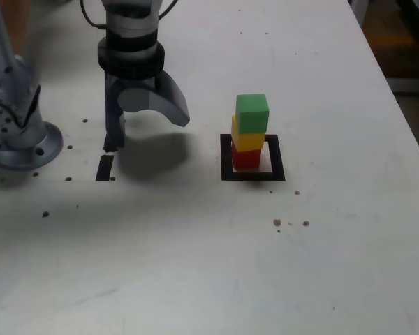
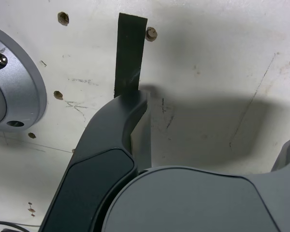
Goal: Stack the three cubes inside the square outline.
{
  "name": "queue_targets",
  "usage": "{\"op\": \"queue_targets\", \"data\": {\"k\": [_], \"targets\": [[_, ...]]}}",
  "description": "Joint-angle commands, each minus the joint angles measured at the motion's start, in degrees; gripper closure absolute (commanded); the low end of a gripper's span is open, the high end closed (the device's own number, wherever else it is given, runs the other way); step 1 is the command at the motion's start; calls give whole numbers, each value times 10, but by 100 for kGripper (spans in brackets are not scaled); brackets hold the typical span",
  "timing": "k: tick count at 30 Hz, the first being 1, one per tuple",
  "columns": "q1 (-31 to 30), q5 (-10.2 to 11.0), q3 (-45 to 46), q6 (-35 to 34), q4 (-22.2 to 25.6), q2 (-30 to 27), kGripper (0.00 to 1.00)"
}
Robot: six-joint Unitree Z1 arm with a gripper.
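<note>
At the exterior view's left part of the desk (image 1: pixel 174 244), the grey round base (image 1: pixel 29 150) of the robot was standing. Next to it, toward the right edge of the desk, one short black tape strip (image 1: pixel 105 167) lay flat. The gripper (image 1: pixel 148 132) was hanging above the desk near this strip, and one finger was almost over the end of the strip; if this finger touched the desk, I cannot tell. The fingers were released and stood wide from each other, with a soft shadow (image 1: pixel 153 155) on the white surface below. The wrist view showed also the strip, which met the tip of one finger in the picture.

Farther to the exterior view's right, well apart from the gripper and nearer to the right edge of the desk, there was the square outline (image 1: pixel 255 176) of black tape. Inside it the three cubes made one small tower: the red cube (image 1: pixel 246 158) was at the bottom, the yellow cube (image 1: pixel 248 138) in the middle, and the green cube (image 1: pixel 252 114) on the top. Their sides were not perfectly in line, but the tower was standing. Some small brown spots (image 1: pixel 277 222) marked the desk in front of the outline.
</note>
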Motion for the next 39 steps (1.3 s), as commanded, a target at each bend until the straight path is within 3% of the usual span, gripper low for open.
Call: {"op": "queue_targets", "data": {"k": [1,39], "targets": [[1,0,5,1,-3,-1,1],[1,-6,16,1,-16,-2,1]]}}
